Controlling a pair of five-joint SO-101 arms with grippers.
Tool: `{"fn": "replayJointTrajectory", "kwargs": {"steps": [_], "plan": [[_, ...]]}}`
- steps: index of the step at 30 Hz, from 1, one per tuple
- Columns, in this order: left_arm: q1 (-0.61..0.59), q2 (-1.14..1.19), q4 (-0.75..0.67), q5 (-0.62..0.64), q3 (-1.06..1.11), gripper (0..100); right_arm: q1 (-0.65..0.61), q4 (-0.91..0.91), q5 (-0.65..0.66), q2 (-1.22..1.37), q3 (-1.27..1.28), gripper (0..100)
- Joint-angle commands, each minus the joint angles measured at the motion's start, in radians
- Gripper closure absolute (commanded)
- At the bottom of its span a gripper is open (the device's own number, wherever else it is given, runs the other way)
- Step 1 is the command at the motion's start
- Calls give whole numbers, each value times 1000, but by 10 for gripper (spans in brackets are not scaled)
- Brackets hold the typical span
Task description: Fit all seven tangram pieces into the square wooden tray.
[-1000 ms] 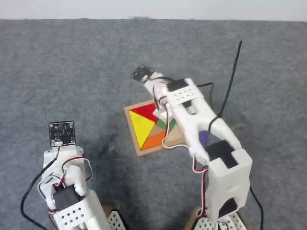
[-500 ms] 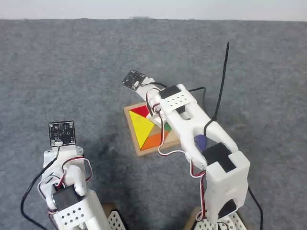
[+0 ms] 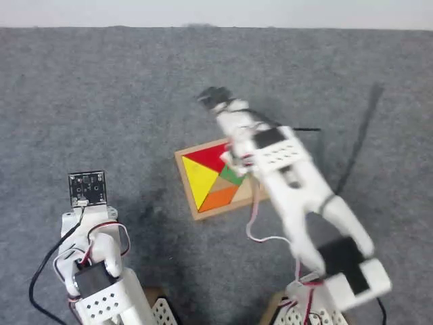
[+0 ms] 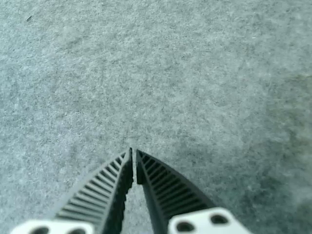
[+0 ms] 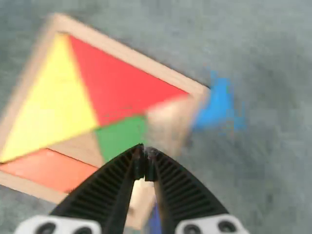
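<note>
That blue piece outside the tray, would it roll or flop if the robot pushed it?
Probably neither: the blue piece looks flat and rigid like those in the tray, so it should slide. The fuzzy grey mat may drag on it.

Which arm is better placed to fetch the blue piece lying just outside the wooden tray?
Right, probably: the right gripper hangs over the square wooden tray, next to the blue tangram piece; the left gripper sits over bare grey carpet.

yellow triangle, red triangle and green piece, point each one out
yellow triangle point(image 3: 199, 181), high view, middle of its face
red triangle point(image 5: 118, 84), right wrist view, middle of its face
green piece point(image 5: 119, 137), right wrist view, its centre
</note>
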Motion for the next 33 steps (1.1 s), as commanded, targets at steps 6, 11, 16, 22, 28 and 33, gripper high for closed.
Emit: {"fn": "replayJointTrajectory", "kwargs": {"steps": [6,11,16,22,28,33], "plan": [[0,-15,3,-12,-8,985,202,-59,-147,-295,299,975],[0,-15,3,-12,-8,985,196,-30,-144,-272,377,844],[0,-15,3,-12,-8,985,136,16,-86,-209,381,810],[0,-15,3,-12,-8,985,140,7,-52,-94,356,808],[0,-15,3,-12,-8,985,145,10,-11,-12,301,807],[0,-15,3,-12,-8,985,145,12,40,-16,278,807]]}}
